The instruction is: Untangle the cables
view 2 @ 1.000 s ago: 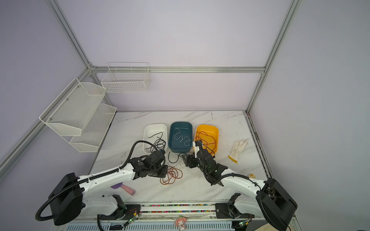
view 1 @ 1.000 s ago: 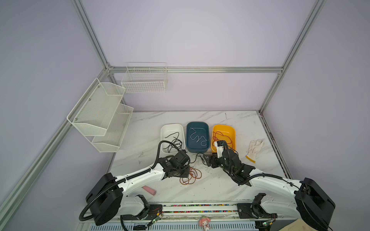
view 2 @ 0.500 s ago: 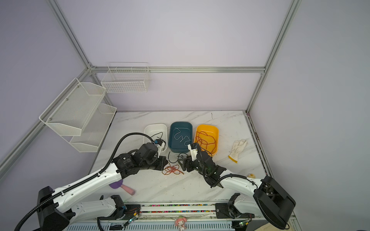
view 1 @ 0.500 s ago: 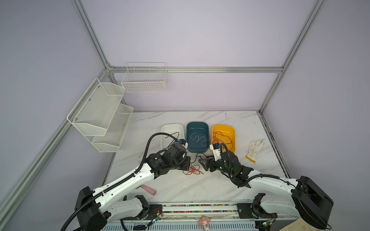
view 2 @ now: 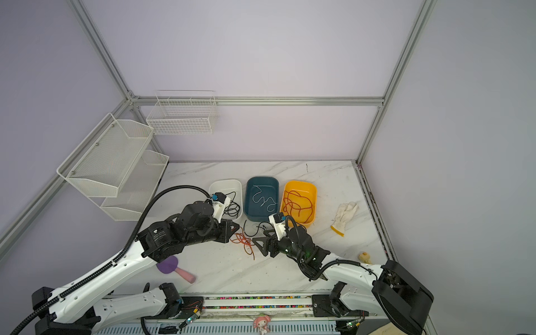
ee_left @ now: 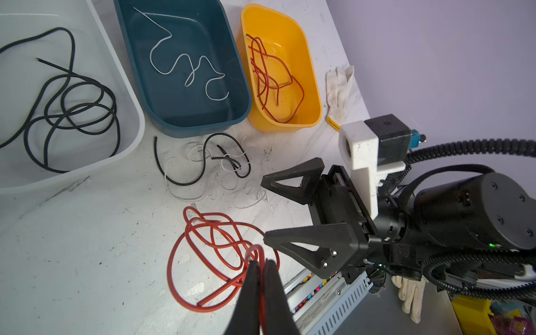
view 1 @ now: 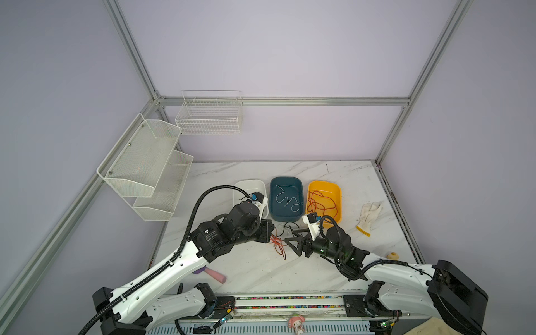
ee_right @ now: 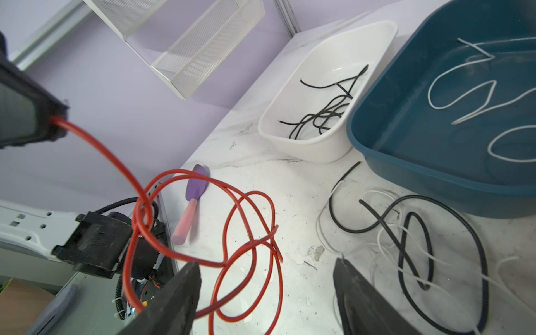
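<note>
A red cable hangs in loose loops above the marble table. My left gripper is shut on one strand and holds it above the table; that strand runs taut to the coil. Facing it, my right gripper is open, its fingers to either side of the coil's near end, not touching it. A black cable tangled with thin white ones lies in front of the teal bin.
A white bin holds black cables, the teal bin a white one, a yellow bin red ones. A white glove lies right, a purple-pink spatula front left. Wire shelves line the left wall.
My left arm has risen and drawn the red cable up and out of its flat coil. My right gripper has moved left, closer to the red cable, still open.
</note>
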Controlling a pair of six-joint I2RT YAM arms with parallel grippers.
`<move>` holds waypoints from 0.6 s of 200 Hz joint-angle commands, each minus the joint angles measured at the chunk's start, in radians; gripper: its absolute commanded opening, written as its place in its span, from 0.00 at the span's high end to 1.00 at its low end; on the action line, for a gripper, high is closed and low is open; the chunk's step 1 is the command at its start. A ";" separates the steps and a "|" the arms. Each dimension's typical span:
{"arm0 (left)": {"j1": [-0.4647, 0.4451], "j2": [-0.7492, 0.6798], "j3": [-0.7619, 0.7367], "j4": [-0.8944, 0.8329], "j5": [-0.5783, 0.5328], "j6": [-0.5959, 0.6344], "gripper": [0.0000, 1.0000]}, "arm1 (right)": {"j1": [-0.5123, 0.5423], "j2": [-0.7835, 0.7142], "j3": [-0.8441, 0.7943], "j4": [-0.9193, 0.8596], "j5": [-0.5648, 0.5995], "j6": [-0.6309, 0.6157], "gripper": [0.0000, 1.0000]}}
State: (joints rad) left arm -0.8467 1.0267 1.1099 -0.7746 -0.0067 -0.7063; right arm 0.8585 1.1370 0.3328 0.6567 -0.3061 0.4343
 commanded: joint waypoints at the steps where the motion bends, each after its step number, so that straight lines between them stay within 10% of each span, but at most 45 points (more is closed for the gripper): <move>1: -0.006 -0.023 0.115 0.003 -0.062 -0.036 1.00 | 0.007 -0.049 -0.043 0.132 -0.024 0.029 0.25; 120: -0.005 -0.005 0.164 0.030 -0.031 -0.072 1.00 | 0.083 -0.011 -0.076 0.243 0.079 0.017 0.33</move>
State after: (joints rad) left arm -0.8471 1.0321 1.1873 -0.7742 -0.0582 -0.7666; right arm 0.9226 1.1042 0.2184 0.8791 -0.3027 0.4782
